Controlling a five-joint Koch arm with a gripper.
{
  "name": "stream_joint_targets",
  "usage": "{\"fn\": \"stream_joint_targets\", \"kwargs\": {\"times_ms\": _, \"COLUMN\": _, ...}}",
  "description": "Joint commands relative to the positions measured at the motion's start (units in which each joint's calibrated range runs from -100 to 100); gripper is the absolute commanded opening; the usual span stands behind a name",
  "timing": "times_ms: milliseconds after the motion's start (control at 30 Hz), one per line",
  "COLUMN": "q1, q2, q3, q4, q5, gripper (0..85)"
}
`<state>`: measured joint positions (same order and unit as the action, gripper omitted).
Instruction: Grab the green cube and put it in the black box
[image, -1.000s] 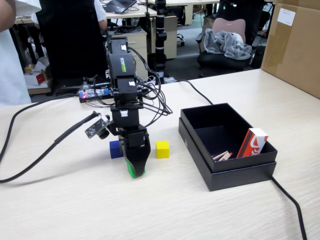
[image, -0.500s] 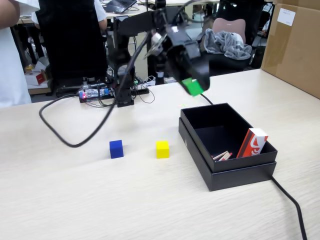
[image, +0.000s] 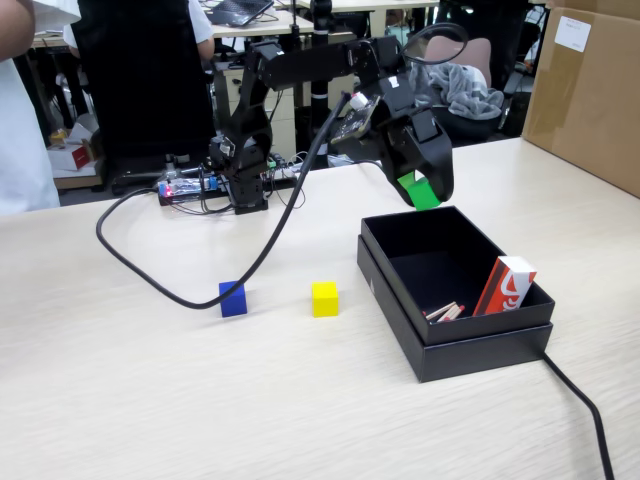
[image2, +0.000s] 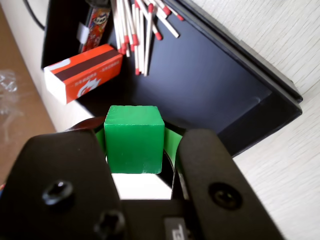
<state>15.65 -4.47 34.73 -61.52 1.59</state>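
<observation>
My gripper (image: 422, 192) is shut on the green cube (image2: 134, 138), which sits squarely between the two black jaws in the wrist view. In the fixed view the green cube (image: 420, 191) hangs just above the far rim of the black box (image: 470, 350). The wrist view looks down into the black box (image2: 210, 75), whose dark floor lies ahead of the cube. An orange matchbox and loose matches lie inside the box.
A blue cube (image: 233, 299) and a yellow cube (image: 324, 298) stand on the table left of the box. The orange matchbox (image: 505, 285) leans in the box's near right corner, matches (image2: 137, 30) beside it. A black cable (image: 160, 280) loops across the table. A brown carton (image: 590, 90) stands far right.
</observation>
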Motion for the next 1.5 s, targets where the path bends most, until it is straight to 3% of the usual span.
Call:
{"fn": "stream_joint_targets", "kwargs": {"times_ms": 0, "q1": -0.44, "q2": -0.30, "q3": 1.35, "q4": 0.05, "q5": -0.15, "gripper": 0.9}}
{"fn": "stream_joint_targets", "kwargs": {"times_ms": 933, "q1": 0.34, "q2": 19.55, "q3": -3.91, "q4": 0.05, "q5": 3.08, "gripper": 1.3}}
{"fn": "stream_joint_targets", "kwargs": {"times_ms": 967, "q1": 0.34, "q2": 19.67, "q3": -3.91, "q4": 0.05, "q5": 3.17, "gripper": 2.7}}
{"fn": "stream_joint_targets", "kwargs": {"times_ms": 1067, "q1": 0.34, "q2": 20.01, "q3": -4.36, "q4": 0.05, "q5": 3.22, "gripper": 18.6}}
{"fn": "stream_joint_targets", "kwargs": {"times_ms": 1300, "q1": 0.29, "q2": 17.72, "q3": -4.09, "q4": 0.05, "q5": 3.27, "gripper": 37.4}}
{"fn": "stream_joint_targets", "kwargs": {"times_ms": 1467, "q1": 0.39, "q2": 5.10, "q3": -4.63, "q4": 0.05, "q5": 3.42, "gripper": 39.6}}
